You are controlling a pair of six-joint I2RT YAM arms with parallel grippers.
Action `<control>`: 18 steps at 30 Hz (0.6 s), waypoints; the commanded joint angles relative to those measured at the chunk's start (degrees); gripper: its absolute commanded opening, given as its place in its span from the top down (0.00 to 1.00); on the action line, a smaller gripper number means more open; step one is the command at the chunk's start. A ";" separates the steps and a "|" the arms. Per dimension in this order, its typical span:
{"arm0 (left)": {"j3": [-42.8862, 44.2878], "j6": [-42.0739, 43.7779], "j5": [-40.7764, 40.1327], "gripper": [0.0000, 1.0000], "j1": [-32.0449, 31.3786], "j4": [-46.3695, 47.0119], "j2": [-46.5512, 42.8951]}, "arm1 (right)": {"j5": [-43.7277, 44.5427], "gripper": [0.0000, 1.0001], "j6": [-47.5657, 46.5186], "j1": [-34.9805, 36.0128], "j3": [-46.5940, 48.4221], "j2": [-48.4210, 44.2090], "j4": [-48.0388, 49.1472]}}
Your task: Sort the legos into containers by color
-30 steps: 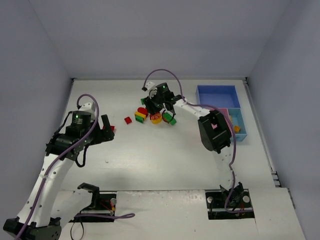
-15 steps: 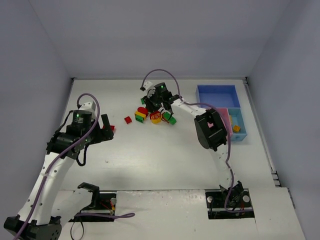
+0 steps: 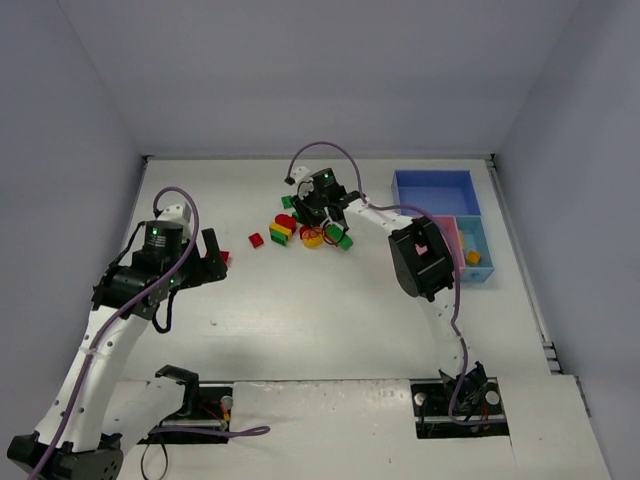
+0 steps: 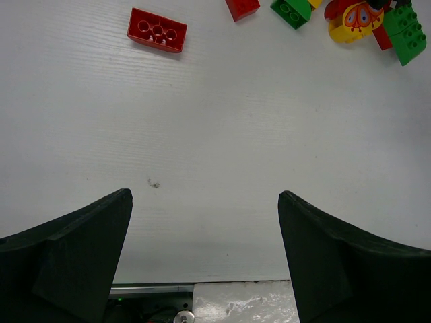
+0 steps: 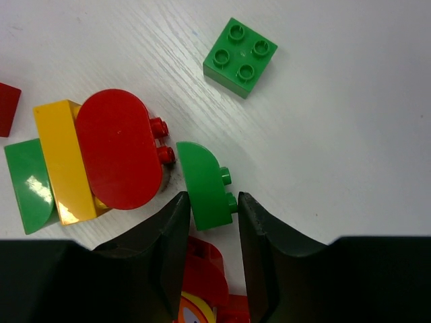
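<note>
table [image 3: 330,300]: white, both arms working on it. tray at its right edge, 3 compartments: big blue [image 3: 435,195], pink [image 3: 453,240] (partly behind the right arm), small light-blue [image 3: 480,238] with 1 orange brick [image 3: 473,257] in it.

step in hand: pick, green. the right gripper [image 5: 210,202] is down in the pile, jaws pressed on a rounded green brick [image 5: 202,176]. It looks to be resting on the table, just beside the studs of the red oval [image 5: 120,149]. the left gripper [image 4: 204,196] is spread wide with nothing between its fingers. It hovers left of the pile, with a lone red brick [image 4: 157,30] ahead of it.

next, my read: lift straight up so the oval doesn't drag along, then carry right to the tray. orange has light-blue; nothing visible settles whether blue or pink takes green.

counts, right wrist view:
- green 3: the held one, a 2x2 [image 5: 240,57], a rounded slice [image 5: 28,183] at far left
- red 3: the oval, a red corner [image 5: 7,108] at the left edge, a red piece [image 5: 205,261] under the jaws
- yellow 2: long bar [image 5: 62,161], a round piece at the bottom edge

pile overlaps, so I can't give a full total.
</note>
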 commanded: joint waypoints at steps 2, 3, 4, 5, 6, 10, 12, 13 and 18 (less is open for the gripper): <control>0.91 0.91 -0.32 0.17 -0.24 0.77 -0.60 | 0.46 0.72 -0.08 -0.47 -0.45 -2.29 1.57; 0.82 1.00 -0.32 0.17 -0.24 0.86 -0.60 | 0.19 0.74 -0.08 -0.47 -0.37 -2.29 1.57; 0.91 1.00 -0.32 0.17 -0.24 0.86 -0.69 | 0.19 0.81 0.09 -0.47 -0.37 -2.29 1.57; 0.91 0.92 -0.32 0.17 -0.24 0.86 -0.60 | 0.10 0.85 0.18 -0.56 -0.28 -2.46 1.65; 0.91 0.91 -0.32 0.17 -0.24 0.86 -0.51 | 0.45 0.89 0.27 -0.47 -0.28 -2.64 1.65; 0.91 0.83 -0.14 0.17 -0.24 0.95 -0.60 | 1.60 1.00 1.76 -0.74 -2.47 -6.49 3.93; 0.74 0.83 -0.14 0.17 -0.24 1.12 -0.95 | 2.90 1.00 2.38 -1.09 -4.13 -8.61 4.47; 0.73 0.83 -0.14 0.17 -0.24 1.21 -0.86 | 4.13 1.00 2.64 -1.18 -5.02 -11.40 4.99; 0.38 0.56 -0.14 0.17 -0.24 2.18 -0.86 | 12.66 1.00 5.10 -2.58 -15.46 -23.01 8.42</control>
